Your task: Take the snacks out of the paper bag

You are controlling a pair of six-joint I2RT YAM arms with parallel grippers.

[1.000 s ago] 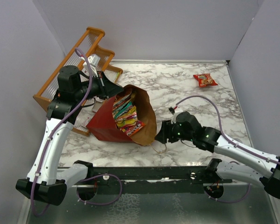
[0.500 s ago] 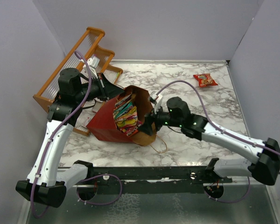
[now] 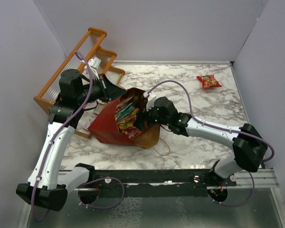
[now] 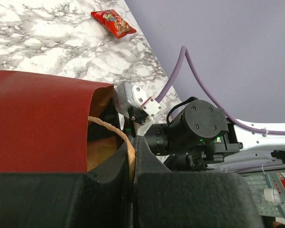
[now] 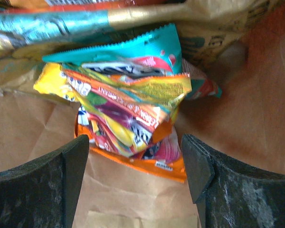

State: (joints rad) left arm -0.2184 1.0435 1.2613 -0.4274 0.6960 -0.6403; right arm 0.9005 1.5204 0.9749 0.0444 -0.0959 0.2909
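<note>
1. The paper bag (image 3: 106,127) lies on its side on the marble bench (image 3: 213,107), left of the middle, red outside and brown inside, with its mouth turned toward the right arm.
2. Your left fingers (image 4: 133,159) are pressed together on the bag's twine handle. The twisted twine sits between them, and arcs up from the bag to that spot.
3. Your right fingers (image 3: 137,122) reach into the bag's mouth. In the right wrist view they stand wide apart and hold nothing.
4. The snacks (image 3: 125,116) are packed inside the bag. A crumpled orange and yellow packet (image 5: 128,109) lies between the spread right fingers. A teal packet (image 5: 133,45) lies just behind it, with more foil packets deeper in.
5. One red packet (image 3: 208,81) lies alone on the bench near the far right corner, well apart from the bag.
6. A wooden rack (image 3: 83,52) leans at the far left edge, behind the left arm.
</note>
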